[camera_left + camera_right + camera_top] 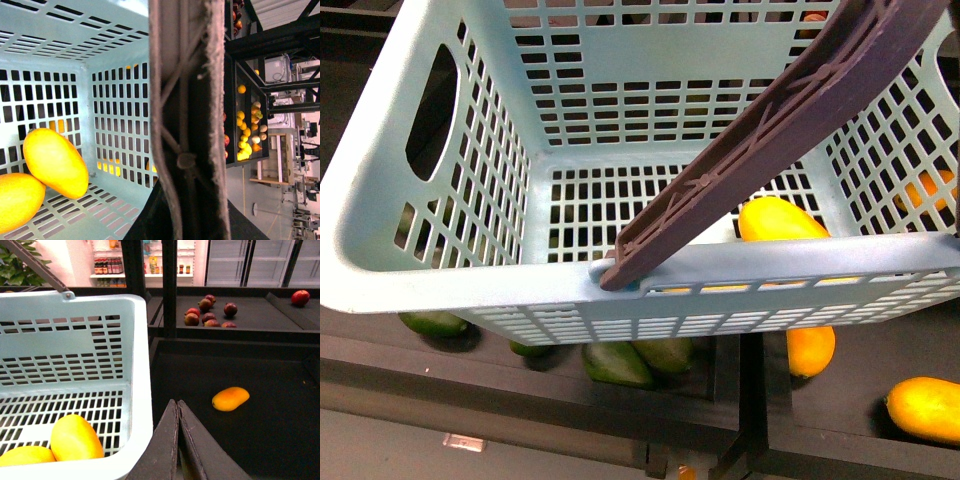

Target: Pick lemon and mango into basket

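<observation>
Dark produce trays are running under and around me, and from the front view the basket (450,270) is filling nearly everything, its brown handle (770,130) slanting across the opening. One yellow-orange mango (778,220) is lying inside against the near right wall; more mangoes are sitting on the black tray (860,400) below, one just under the basket's near rim (811,350) and another toward the tray's right edge (927,408). Dark green fruits (617,362) are lying on the tray under the basket's near left side. I am seeing no lemon in this view, and neither arm.

Through my left wrist camera the handle (187,120) is running right across the lens, so close that I am judging my left jaws are clamped on it and carrying the basket, though the fingertips themselves are hidden, so I cannot tell for sure. Two mangoes (55,162) (17,200) are resting touching each other on the slotted floor.

From my right wrist camera my right gripper (178,407) is showing its jaws pressed together with nothing between them, just beside the basket's (142,390) outer wall. A mango (230,398) is lying alone on the black tray (280,430), well apart from the red-brown fruits (210,312) on the far tray.

I am judging that the mango will be firm, smooth and rather slippery, moderately heavy; gripping across its middle, the narrow way, looks safest.
</observation>
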Controlling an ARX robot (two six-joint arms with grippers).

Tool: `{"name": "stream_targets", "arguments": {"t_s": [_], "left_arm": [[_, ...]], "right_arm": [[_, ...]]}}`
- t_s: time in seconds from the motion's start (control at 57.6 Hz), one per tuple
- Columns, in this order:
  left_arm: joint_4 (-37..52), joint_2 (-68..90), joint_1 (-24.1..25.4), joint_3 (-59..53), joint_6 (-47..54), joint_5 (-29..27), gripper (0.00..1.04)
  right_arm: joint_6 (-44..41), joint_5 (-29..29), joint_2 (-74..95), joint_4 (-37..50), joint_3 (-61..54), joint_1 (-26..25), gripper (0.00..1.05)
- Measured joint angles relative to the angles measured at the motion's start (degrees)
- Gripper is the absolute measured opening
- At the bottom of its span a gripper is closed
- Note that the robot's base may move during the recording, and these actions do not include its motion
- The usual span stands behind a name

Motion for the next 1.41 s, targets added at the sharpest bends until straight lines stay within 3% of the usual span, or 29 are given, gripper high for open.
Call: {"name": "stream_targets", "arguments": {"t_s": [0.348,0.469,0.973,1.407], "left_arm": [[0.0,0.0,0.0,0.0,0.0,0.0,0.05],[0.0,0.0,0.0,0.0,0.0,0.0,0.05],[0.0,0.0,0.0,0.0,-0.1,0.0,0.05],[0.0,0.0,0.0,0.0,-0.1,0.0,0.05]], "right_arm": [[0.0,0.0,-5.0,-5.0,0.0,0.0,0.02],[0.0,0.0,-13.3,-14.3,0.0,0.0,0.02],[0.0,0.0,-14.5,-14.8,0.0,0.0,0.03],[0.0,0.0,-14.5,-14.8,0.0,0.0,0.83]]}}
